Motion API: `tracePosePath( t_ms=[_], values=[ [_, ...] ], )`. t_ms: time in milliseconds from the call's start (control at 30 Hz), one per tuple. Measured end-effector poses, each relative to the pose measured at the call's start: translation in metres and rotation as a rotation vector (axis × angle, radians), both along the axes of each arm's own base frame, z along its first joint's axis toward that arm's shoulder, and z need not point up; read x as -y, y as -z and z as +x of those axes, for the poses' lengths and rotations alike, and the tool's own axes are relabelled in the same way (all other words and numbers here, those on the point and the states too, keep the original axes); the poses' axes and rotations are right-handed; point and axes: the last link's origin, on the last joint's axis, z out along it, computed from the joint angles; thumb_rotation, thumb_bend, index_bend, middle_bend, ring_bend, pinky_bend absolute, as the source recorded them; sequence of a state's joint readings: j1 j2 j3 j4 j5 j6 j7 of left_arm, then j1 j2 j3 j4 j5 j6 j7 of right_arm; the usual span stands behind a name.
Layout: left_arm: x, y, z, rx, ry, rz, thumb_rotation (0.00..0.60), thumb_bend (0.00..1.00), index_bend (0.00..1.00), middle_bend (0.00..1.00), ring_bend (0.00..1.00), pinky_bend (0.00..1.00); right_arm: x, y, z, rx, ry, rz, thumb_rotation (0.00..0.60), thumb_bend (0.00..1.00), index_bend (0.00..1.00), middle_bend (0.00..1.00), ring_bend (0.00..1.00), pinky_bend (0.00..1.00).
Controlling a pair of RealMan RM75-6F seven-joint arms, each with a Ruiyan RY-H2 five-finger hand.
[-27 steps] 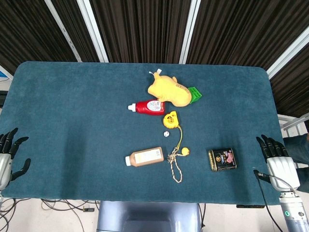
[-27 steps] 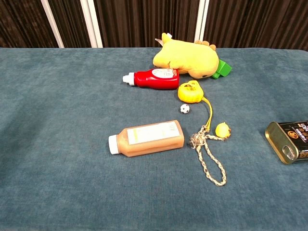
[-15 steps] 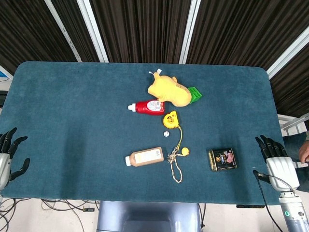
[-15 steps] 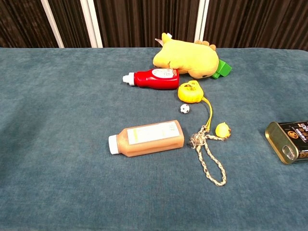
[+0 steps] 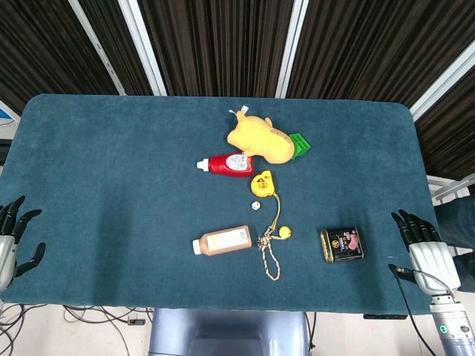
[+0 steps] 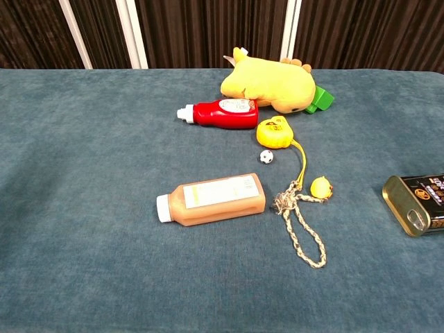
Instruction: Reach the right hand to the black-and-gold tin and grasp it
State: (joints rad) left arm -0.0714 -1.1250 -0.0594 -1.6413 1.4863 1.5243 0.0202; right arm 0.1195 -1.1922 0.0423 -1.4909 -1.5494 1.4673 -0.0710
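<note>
The black-and-gold tin [image 5: 341, 245] lies flat on the blue table near the front right; the chest view cuts it off at the right edge, where the tin [image 6: 418, 202] shows its gold end. My right hand [image 5: 425, 248] hovers at the table's right edge, to the right of the tin and apart from it, fingers spread and empty. At the front left corner my left hand [image 5: 11, 241] also stands open, holding nothing. Neither hand appears in the chest view.
A brown drink bottle [image 5: 222, 241] lies left of the tin, with a knotted rope [image 5: 269, 252] and small yellow toys [image 5: 261, 183] between. A red ketchup bottle [image 5: 227, 164], a yellow plush [image 5: 258, 139] and a green block [image 5: 300, 144] sit further back.
My right hand has shifted very slightly; my left hand has not moved. The objects have not moved.
</note>
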Motion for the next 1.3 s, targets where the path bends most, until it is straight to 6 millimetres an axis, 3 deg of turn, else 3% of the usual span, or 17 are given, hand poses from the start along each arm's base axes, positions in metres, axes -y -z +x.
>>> tracePosePath(
  t_ms=[367,667,900,1100,1300],
  values=[
    [0.0,-0.001,-0.001,0.015,-0.014,-0.003,0.6,0.37,0.2,0.0,0.0,0.0,0.004,0.005,-0.001,0.005,0.02,0.092,0.6,0.08,0.03,0.08,0.11,0.16],
    [0.0,0.0,-0.001,0.013,-0.019,-0.008,0.6,0.37,0.2,0.0,0.0,0.0,0.04,0.012,0.007,-0.077,0.041,0.336,0.6,0.08,0.03,0.07,0.1,0.16],
    [0.0,0.0,-0.001,0.014,-0.028,-0.011,0.6,0.37,0.2,0.0,0.0,0.0,0.072,0.035,0.019,-0.109,0.052,0.489,0.6,0.08,0.03,0.07,0.05,0.16],
    [-0.001,0.0,-0.002,0.014,-0.037,-0.011,0.6,0.37,0.2,0.0,0.0,0.0,0.082,0.057,0.023,-0.125,0.034,0.515,0.6,0.08,0.03,0.08,0.04,0.16],
    [-0.002,0.0,-0.003,0.017,-0.049,-0.01,0.6,0.37,0.2,0.0,0.0,0.0,0.088,0.066,0.021,-0.133,0.045,0.522,0.6,0.08,0.07,0.13,0.06,0.16]
  ],
)
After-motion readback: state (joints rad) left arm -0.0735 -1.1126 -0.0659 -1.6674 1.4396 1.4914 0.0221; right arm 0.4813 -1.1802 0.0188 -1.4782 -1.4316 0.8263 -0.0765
